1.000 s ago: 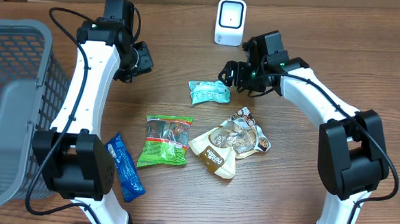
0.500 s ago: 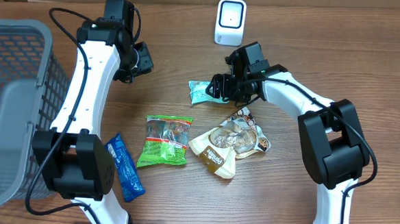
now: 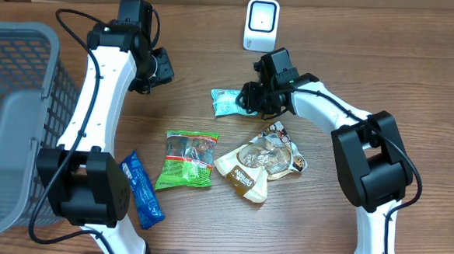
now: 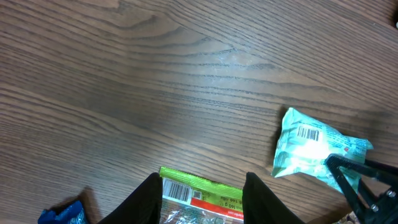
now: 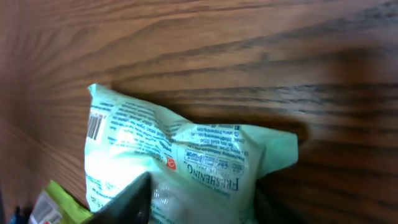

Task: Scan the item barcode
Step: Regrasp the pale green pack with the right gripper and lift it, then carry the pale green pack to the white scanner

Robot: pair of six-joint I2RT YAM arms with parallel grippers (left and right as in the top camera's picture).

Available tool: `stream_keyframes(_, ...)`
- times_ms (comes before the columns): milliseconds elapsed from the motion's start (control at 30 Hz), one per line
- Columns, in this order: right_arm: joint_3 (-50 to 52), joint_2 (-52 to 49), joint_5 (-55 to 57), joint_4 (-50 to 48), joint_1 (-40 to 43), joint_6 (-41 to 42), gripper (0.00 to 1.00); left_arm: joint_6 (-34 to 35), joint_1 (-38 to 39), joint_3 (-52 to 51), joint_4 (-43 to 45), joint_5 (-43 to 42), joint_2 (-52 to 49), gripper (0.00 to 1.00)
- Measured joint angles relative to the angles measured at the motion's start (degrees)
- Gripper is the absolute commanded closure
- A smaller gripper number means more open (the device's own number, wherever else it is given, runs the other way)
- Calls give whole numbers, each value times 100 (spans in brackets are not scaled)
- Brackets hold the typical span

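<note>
My R gripper (image 3: 249, 99) came in, jaws narrowed onto right end of teal pkt (image 3: 228, 103), flat on table (image 3: 338, 234) below scanner (image 3: 261, 25). Grasp still closing; next lift, show barcode (image 4: 309, 132). L gripper (image 3: 160, 67) part-open, empty.

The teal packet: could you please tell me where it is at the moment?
In the overhead view the teal packet lies centre-top, between the white scanner and the green packet, with the right gripper at its right end.
</note>
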State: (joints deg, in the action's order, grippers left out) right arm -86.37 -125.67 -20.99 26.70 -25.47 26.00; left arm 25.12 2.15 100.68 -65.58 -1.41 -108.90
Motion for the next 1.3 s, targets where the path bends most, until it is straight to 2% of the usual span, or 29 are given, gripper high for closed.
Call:
stream_keyframes(200,-24,0,-170,74,68,98,96,0,0,-118,44,2,0,66)
stream_keyframes(433,-28,-35,-841,293,227,-76,96,0,0,-188,90,0,0,65)
stream_keyframes(733,68,76,-1558,717,411,-999,96,0,0,-188,114,2,0,64)
stream_keyframes(900,142,734,-1714,1005,411,-1486,96,0,0,-190,114,0,0,64)
stream_keyframes(1000,142,1364,-1768,1075,411,-1746,96,-2,0,-190,109,-2,0,72)
stream_keyframes(1067,142,1851,-1781,1102,411,-1950,96,-20,0,-192,109,-2,0,73)
stream_keyframes(1200,142,2599,-1764,1161,411,-2236,96,-20,0,-192,87,-2,0,69)
stream_keyframes(1300,142,3005,-1731,1198,411,-2455,96,-42,0,-192,85,0,0,53)
